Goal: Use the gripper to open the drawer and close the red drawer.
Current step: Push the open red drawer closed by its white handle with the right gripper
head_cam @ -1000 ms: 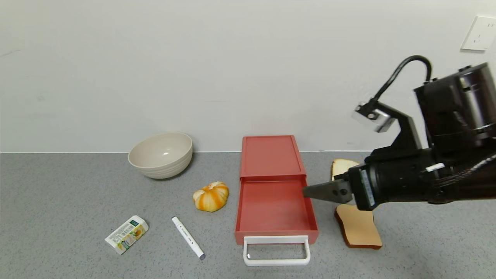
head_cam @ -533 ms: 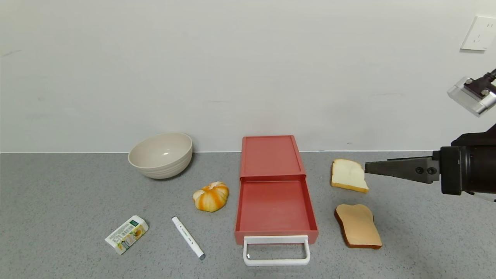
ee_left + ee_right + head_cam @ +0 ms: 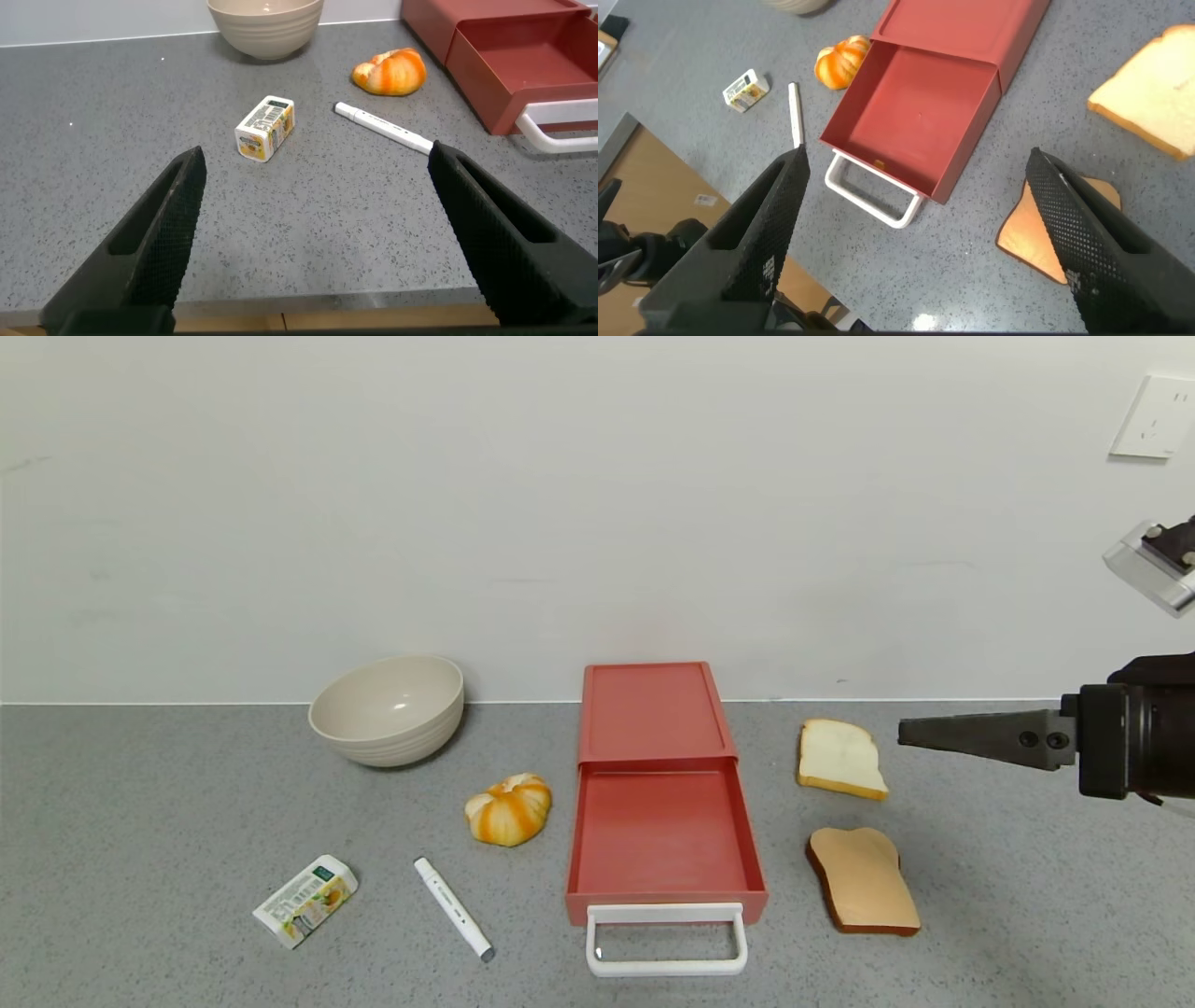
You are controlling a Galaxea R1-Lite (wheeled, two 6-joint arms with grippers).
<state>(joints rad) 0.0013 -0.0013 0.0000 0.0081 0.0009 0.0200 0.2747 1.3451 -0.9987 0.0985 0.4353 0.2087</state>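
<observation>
- The left gripper hangs well above the near edge of the grey table, fingers spread wide with nothing between them; it shows only in its own wrist view.
- A small printed carton lies at the front left, with a white marker pen just right of it.
- A beige bowl stands at the back by the wall — well apart from the carton.
- A small orange bread roll sits just left of the drawer.
- The drawer sits mid-table, its red tray slid out toward the robot and empty, the white loop handle at the front.
- Right of the drawer lie a white bread slice and, nearer, a toast slice, apart from each other.
- The right gripper hovers in the air at the far right, tips pointing toward the drawer — clear of it, past the white slice. Its wrist view shows the fingers wide apart, holding nothing.
</observation>
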